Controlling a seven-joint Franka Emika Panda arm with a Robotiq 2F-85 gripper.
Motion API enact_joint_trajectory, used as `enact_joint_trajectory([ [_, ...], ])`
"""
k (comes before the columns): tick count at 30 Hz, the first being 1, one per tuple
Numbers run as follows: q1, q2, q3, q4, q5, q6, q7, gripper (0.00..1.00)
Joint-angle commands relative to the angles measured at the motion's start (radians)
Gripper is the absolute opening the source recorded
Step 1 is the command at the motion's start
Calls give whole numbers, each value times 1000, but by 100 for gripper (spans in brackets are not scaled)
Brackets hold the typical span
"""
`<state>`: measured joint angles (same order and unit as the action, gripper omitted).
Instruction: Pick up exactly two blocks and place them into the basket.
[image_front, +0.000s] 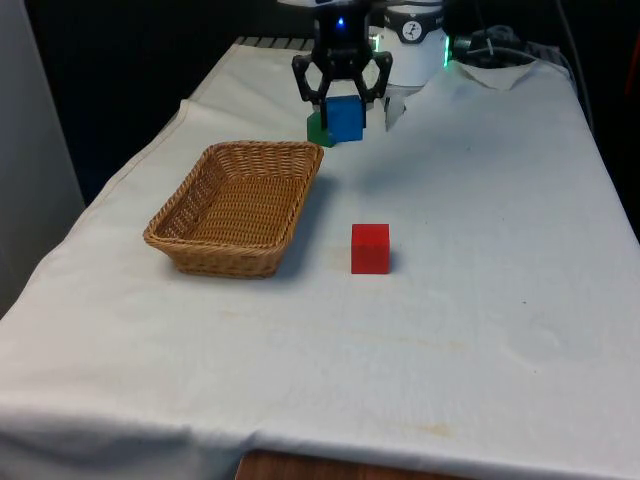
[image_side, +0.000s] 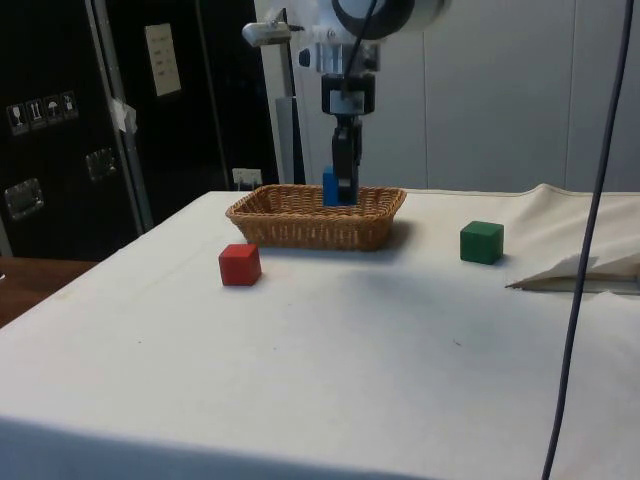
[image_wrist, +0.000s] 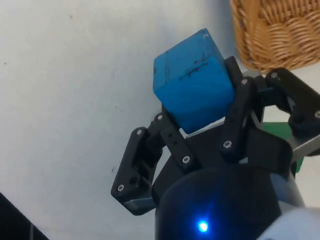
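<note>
Gripping the blue block (image_front: 346, 118) in my gripper (image_front: 343, 103), I hold it above the cloth beside the basket (image_front: 236, 207). Green block (image_side: 482, 242) sits behind; red block (image_front: 370, 248) lies apart.

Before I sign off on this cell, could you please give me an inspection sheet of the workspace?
Surface: white cloth over the table, faint stains near the front.
Job's things: empty woven wicker basket; blue wooden cube held aloft; red cube and green cube on the cloth.
Clutter: nothing seen.
Grippers: black two-finger pincer shut on the blue cube.
Cables: dark cable hanging in the side view.
Surroundings: dark cabinets.
</note>
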<state>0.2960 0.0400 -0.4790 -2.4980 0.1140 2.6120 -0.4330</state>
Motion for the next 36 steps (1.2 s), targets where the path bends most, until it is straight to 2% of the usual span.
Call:
enact_joint_trajectory([
  [1, -4, 3, -5, 5, 5, -4, -10, 3],
  [4, -2, 6, -21, 4, 0, 0, -11, 3],
  [5, -6, 9, -24, 8, 8, -3, -23, 3],
  [12, -10, 29, -65, 19, 18, -1, -50, 3],
  [14, -6, 34, -75, 21, 3, 0, -40, 3],
  [15, -10, 37, -75, 23, 22, -1, -58, 3],
  [23, -16, 96, -110, 55, 83, 3, -120, 3],
  [24, -8, 98, -115, 55, 63, 1, -103, 3],
  [25, -16, 104, -113, 59, 92, 3, -128, 3],
  [31, -22, 160, -131, 87, 159, 6, -179, 3],
  [32, -11, 162, -140, 87, 140, 3, -162, 3],
  [33, -23, 168, -133, 91, 169, 6, -185, 3],
  [36, -26, 205, -139, 109, 215, 8, -215, 3],
])
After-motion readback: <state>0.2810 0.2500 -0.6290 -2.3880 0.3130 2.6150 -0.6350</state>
